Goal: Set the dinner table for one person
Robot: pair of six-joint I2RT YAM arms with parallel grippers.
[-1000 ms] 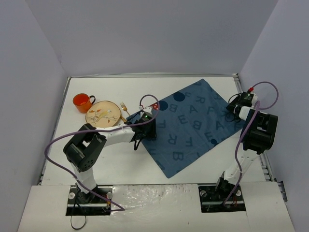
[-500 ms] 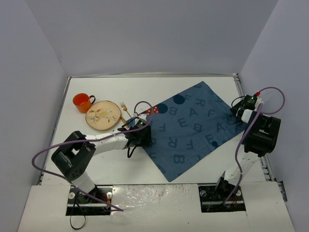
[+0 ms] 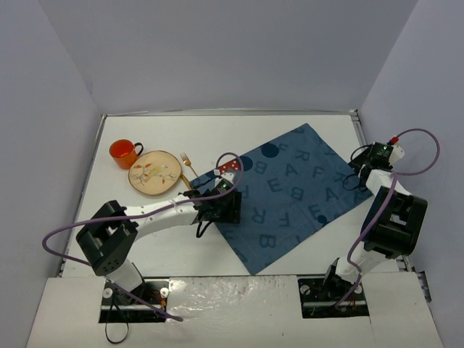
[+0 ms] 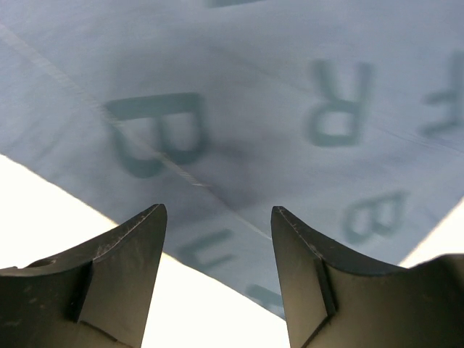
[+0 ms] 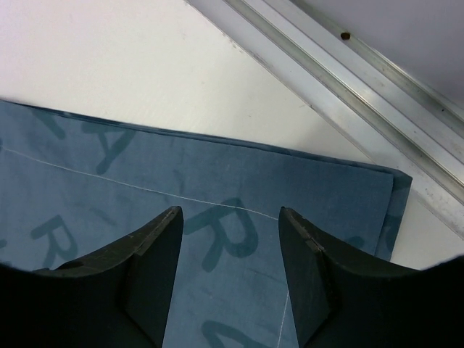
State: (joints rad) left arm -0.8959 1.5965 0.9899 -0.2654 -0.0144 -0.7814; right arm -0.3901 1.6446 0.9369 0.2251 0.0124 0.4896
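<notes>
On the white dinner table (image 3: 145, 138) a blue letter-printed cloth (image 3: 290, 188) lies flat, turned like a diamond. My left gripper (image 3: 225, 209) hovers at the cloth's left corner. In the left wrist view it (image 4: 217, 246) is open and holds nothing, with the cloth's edge (image 4: 239, 130) and bare table (image 4: 51, 210) under it. My right gripper (image 3: 357, 172) is at the cloth's right corner. The right wrist view shows it (image 5: 230, 246) open and empty, just above the cloth (image 5: 217, 188).
An orange cup (image 3: 124, 152), a round tan plate (image 3: 154, 173) and a small fork (image 3: 187, 164) stand at the back left, beside the cloth. The table's metal edging (image 5: 348, 65) runs close behind the right gripper. Grey walls enclose three sides.
Both grippers have opened and let go of the cloth's corners. The left gripper and the cloth shifted towards the near edge. The right gripper moved slightly right.
</notes>
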